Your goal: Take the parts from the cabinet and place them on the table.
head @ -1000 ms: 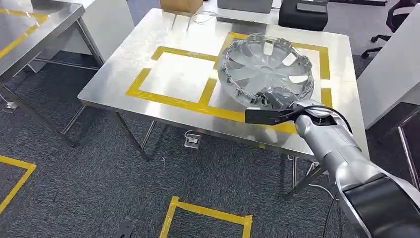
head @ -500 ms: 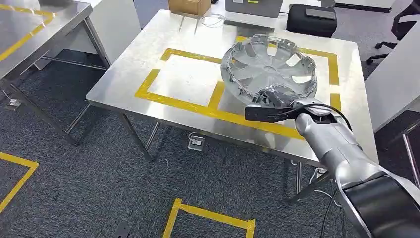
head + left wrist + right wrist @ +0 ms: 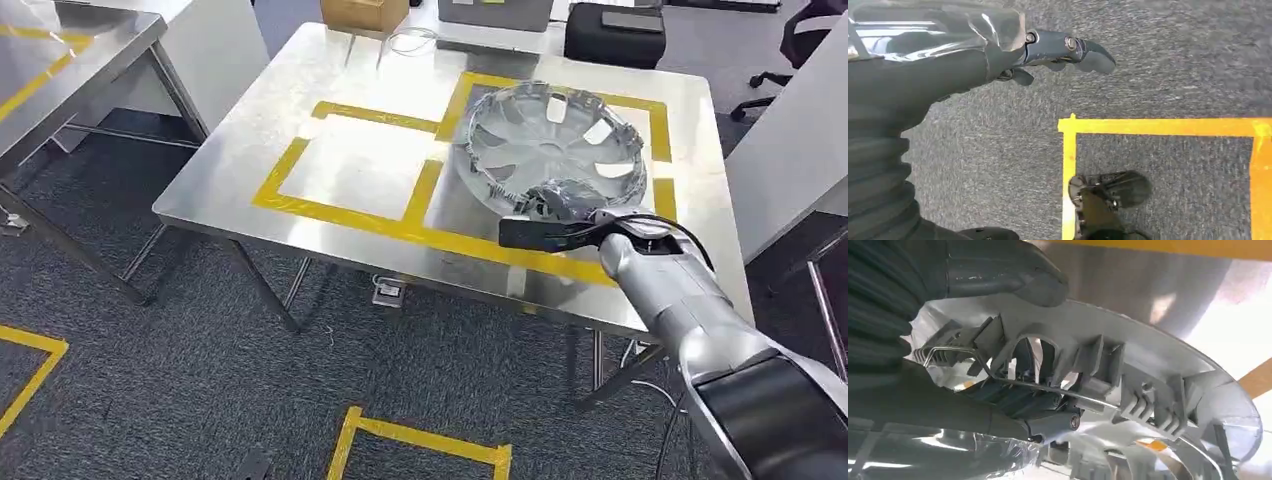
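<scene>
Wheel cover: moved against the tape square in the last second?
Yes, slightly. The wheel cover in the right hand has sunk: its far rim overshot the yellow tape far strip, now barely reaches it.

My right hand (image 3: 562, 207) grips the near rim of a silver spoked hubcap (image 3: 553, 140), hollow side up, tilted over the table's (image 3: 250, 160) right yellow-taped square (image 3: 655, 140).

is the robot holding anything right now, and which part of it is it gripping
Yes. The right hand grips the silver wheel cover by its near rim, thumb on the outside and fingers inside. The left hand holds nothing.
</scene>
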Robot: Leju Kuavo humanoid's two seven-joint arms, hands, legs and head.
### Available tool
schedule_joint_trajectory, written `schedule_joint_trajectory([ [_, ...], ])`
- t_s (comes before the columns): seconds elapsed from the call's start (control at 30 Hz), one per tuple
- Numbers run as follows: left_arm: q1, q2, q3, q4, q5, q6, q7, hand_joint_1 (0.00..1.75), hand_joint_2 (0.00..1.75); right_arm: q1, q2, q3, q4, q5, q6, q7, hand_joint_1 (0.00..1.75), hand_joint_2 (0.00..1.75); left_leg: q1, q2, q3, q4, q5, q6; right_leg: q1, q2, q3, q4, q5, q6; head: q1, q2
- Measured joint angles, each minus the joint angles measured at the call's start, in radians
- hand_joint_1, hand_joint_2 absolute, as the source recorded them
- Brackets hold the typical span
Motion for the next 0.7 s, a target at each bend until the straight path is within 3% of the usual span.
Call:
schedule_joint_trajectory([
  [0.03, 0.0, 0.002, -0.003, 0.0, 0.0, -0.003, 0.0, 0.0, 1.75, -0.001, 0.0, 0.0, 0.001, 0.0, 0.0, 0.003, 1.75, 1.75, -0.005, 0.0, 0.008, -0.013, -0.001, 0.005, 0.003, 0.001, -0.004, 0.001, 0.0, 0.004, 0.0, 0.0],
  [0.07, 0.0, 0.005, -0.003, 0.001, 0.0, -0.006, 0.002, 0.0, 1.75, 0.001, -0.002, 0.0, 0.002, 0.0, 0.0, 0.003, 0.0, 0.0, -0.007, 0.002, 0.008, -0.014, -0.006, 0.008, 0.003, 0.001, -0.006, 0.0, 0.002, 0.007, -0.002, 0.0],
  [0.13, -0.001, 0.008, -0.008, 0.001, 0.0, -0.007, 0.002, 0.0, 1.75, 0.002, -0.002, 0.0, 0.002, 0.0, 0.0, 0.004, 0.0, 0.0, -0.009, 0.002, 0.012, -0.024, -0.004, 0.015, 0.002, 0.001, -0.001, -0.01, 0.004, 0.02, -0.002, 0.0],
  [0.2, -0.001, 0.01, -0.011, 0.001, 0.0, -0.007, 0.002, 0.0, 1.75, 0.001, -0.005, -0.001, 0.002, 0.0, 0.0, 0.004, 0.0, 0.0, 0.002, 0.004, 0.024, -0.041, 0.004, 0.022, -0.001, -0.003, -0.011, 0.001, -0.005, 0.022, 0.003, 0.0],
  [0.23, -0.001, 0.01, -0.012, 0.001, 0.0, -0.007, 0.002, 0.0, 1.75, -0.003, -0.007, -0.002, 0.002, 0.0, 0.0, 0.004, 0.0, 0.0, -0.001, 0.002, 0.029, -0.047, 0.005, 0.027, 0.001, -0.004, -0.024, 0.033, -0.021, 0.018, 0.005, 0.0],
  [0.27, -0.003, 0.011, -0.015, 0.001, 0.002, -0.006, 0.0, 0.0, 0.0, -0.006, -0.007, -0.002, 0.002, 0.0, 0.0, 0.005, 0.0, 0.0, -0.002, 0.003, 0.029, -0.047, 0.006, 0.031, 0.002, -0.004, -0.06, 0.107, -0.054, 0.009, 0.004, 0.0],
  [0.3, -0.002, 0.011, -0.017, 0.001, 0.009, -0.007, 0.0, 0.0, 0.0, -0.005, -0.008, -0.002, 0.003, 0.0, 0.004, 0.005, 0.0, 0.0, -0.004, 0.002, 0.029, -0.047, 0.005, 0.033, 0.002, -0.004, -0.106, 0.201, -0.089, 0.003, 0.005, 0.0],
  [0.37, -0.001, 0.011, -0.018, 0.001, 0.014, -0.007, 0.0, 0.0, 0.0, -0.003, -0.008, -0.002, 0.004, 0.001, 0.01, 0.008, 0.0, 0.0, -0.005, 0.001, 0.029, -0.046, 0.005, 0.033, 0.002, -0.004, -0.144, 0.274, -0.111, 0.003, 0.004, 0.0],
  [0.4, 0.001, 0.011, -0.019, 0.002, 0.017, -0.008, 0.0, 0.0, 0.0, 0.0, -0.008, -0.002, 0.006, 0.002, 0.014, 0.013, 0.0, 0.0, -0.005, 0.0, 0.029, -0.046, 0.004, 0.033, 0.002, -0.004, -0.166, 0.314, -0.117, 0.008, 0.005, 0.0],
  [0.43, 0.002, 0.011, -0.019, 0.002, 0.021, -0.006, 0.0, 0.0, 0.0, 0.0, -0.008, -0.002, 0.008, 0.006, 0.022, 0.021, 0.0, 0.0, -0.005, -0.002, 0.03, -0.046, 0.004, 0.033, 0.0, -0.004, -0.167, 0.305, -0.103, 0.019, 0.005, 0.0],
  [0.47, 0.002, 0.011, -0.019, 0.002, 0.024, -0.004, 0.0, 0.0, 0.0, -0.001, -0.008, -0.002, 0.01, 0.008, 0.028, 0.028, 0.0, 0.0, -0.004, -0.004, 0.031, -0.044, 0.004, 0.032, -0.002, -0.005, -0.139, 0.244, -0.073, 0.031, 0.005, 0.0],
  [0.53, 0.001, 0.011, -0.02, 0.002, 0.03, 0.001, -0.001, 0.0, 0.0, -0.01, -0.008, -0.002, 0.01, 0.009, 0.035, 0.034, 0.0, 0.0, -0.003, -0.005, 0.031, -0.033, -0.003, 0.023, -0.005, -0.01, -0.043, 0.049, 0.0, 0.048, 0.005, 0.0],
  [0.57, 0.001, 0.011, -0.019, 0.002, 0.031, 0.003, -0.001, 0.0, 0.0, -0.015, -0.008, -0.002, 0.01, 0.009, 0.036, 0.035, 0.0, 0.0, -0.008, -0.005, 0.027, -0.025, -0.008, 0.016, -0.003, -0.015, -0.02, 0.002, 0.004, 0.041, 0.005, 0.0],
  [0.7, 0.002, 0.013, -0.021, 0.003, 0.031, 0.008, -0.002, 0.0, 0.0, -0.017, -0.006, -0.002, 0.012, 0.01, 0.049, 0.044, 0.0, 0.0, -0.007, -0.003, 0.027, -0.023, -0.011, 0.001, 0.007, -0.01, -0.013, 0.002, 0.01, 0.01, 0.003, 0.0],
])
